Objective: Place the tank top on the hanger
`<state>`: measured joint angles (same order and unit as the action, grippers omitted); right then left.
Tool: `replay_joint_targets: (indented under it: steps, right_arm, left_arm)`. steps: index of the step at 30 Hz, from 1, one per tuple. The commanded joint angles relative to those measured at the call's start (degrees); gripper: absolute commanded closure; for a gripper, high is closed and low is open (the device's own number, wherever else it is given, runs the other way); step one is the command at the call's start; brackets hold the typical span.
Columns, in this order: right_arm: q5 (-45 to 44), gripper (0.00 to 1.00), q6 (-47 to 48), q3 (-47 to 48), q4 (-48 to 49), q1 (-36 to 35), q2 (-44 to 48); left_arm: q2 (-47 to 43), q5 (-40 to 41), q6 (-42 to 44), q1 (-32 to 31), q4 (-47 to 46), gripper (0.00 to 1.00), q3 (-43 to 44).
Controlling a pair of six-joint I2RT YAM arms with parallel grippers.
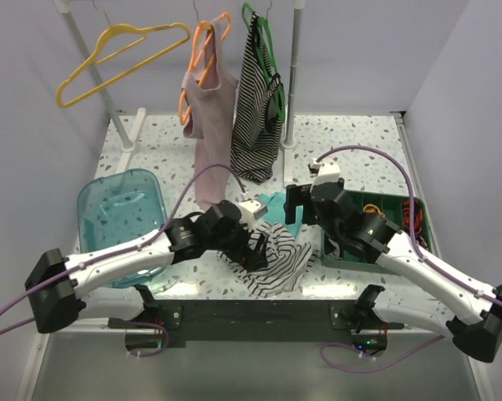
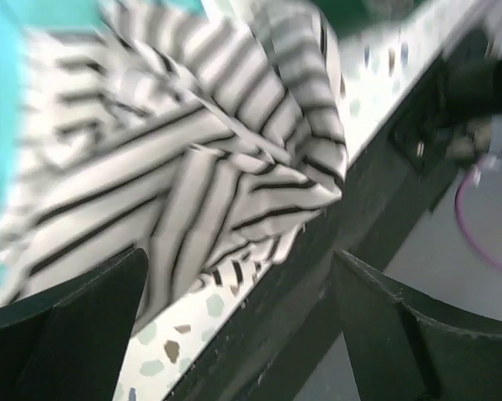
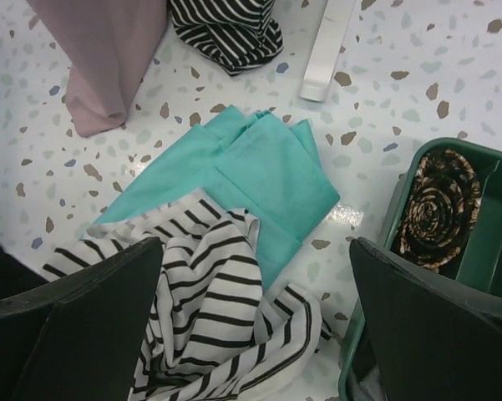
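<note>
Tank top in a crumpled heap on the table, lower centre of the top view, just above the dark near edge. White, with thin black stripes set well apart, creased and folded so as to send the stripes several ways. Upper edge overlapping a teal cloth. Left gripper over the heap's left part, fingers spread wide at the bottom corners of the left wrist view, clamped on nothing, with striped fabric filling the upper left there; touching the cloth or not, cannot tell. Right gripper up and right of the heap, fingers likewise wide apart and empty, above heap and teal cloth in the right wrist view. Hanger hanging at upper left of the top view, yellow, bare, well apart from the tank top. To its right, a pink top and a dark striped top, both hung up.
</note>
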<state>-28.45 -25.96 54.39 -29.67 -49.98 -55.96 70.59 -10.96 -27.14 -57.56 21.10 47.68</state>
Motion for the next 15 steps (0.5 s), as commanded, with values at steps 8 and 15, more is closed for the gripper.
replay_joint_targets:
  steps: [8,15]
  right_arm:
    - [30.2,0.02,2.8,2.2,8.1,5.7,-16.4]
    - [30.4,0.10,1.1,1.2,8.6,1.2,-23.7]
  left_arm:
    - [-8.5,17.6,-8.7,10.2,3.9,0.30,0.0]
    - [-3.8,13.4,-10.5,10.3,-0.9,0.31,-6.2]
